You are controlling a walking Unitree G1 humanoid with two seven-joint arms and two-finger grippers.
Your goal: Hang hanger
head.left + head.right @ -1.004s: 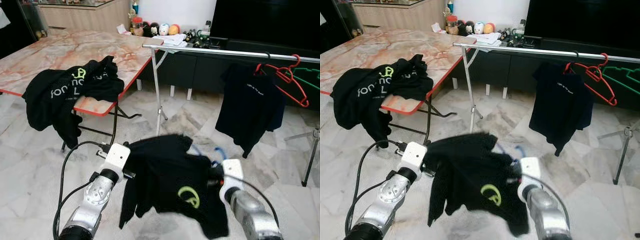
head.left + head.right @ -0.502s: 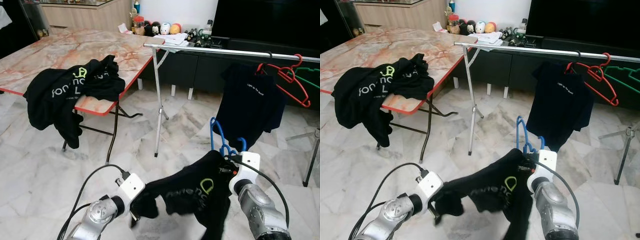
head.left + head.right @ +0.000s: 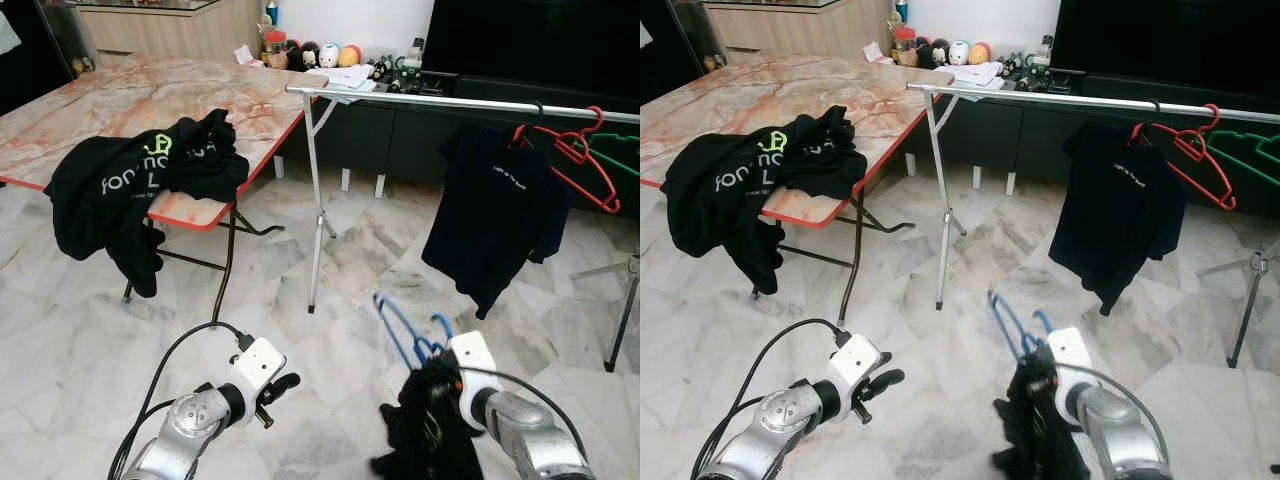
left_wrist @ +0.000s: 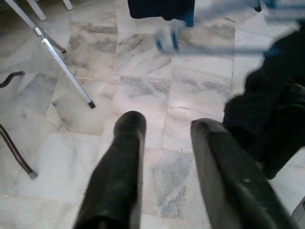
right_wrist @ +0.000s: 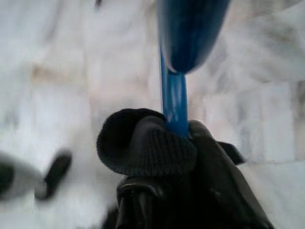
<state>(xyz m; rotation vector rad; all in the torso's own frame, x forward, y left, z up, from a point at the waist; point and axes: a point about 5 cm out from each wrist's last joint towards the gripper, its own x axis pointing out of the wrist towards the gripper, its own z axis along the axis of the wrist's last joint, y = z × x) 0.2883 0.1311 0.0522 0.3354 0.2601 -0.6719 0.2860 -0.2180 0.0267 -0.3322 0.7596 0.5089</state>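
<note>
My right gripper [image 3: 441,367] is low at the right, shut on a blue hanger [image 3: 398,322] whose hook rises up and to the left. A black shirt [image 3: 424,432] hangs bunched from that hanger, just below the gripper. In the right wrist view the blue hanger [image 5: 174,98] comes out of the shirt's collar [image 5: 145,148]. My left gripper [image 3: 274,399] is low at the left, open and holding nothing, above the marble floor [image 4: 143,62]. The metal clothes rail [image 3: 450,101] runs across ahead, well above both grippers.
On the rail hang a black shirt [image 3: 495,215], a red hanger [image 3: 575,150] and a green hanger [image 3: 622,152]. A marble-top folding table [image 3: 120,100] at the left carries more black shirts [image 3: 130,180]. The rail's leg [image 3: 316,220] stands ahead, with a dark cabinet behind.
My left gripper has let go of the shirt and opened. The shirt has dropped and now hangs bunched from the hanger. My right gripper has moved down with the hanger.
</note>
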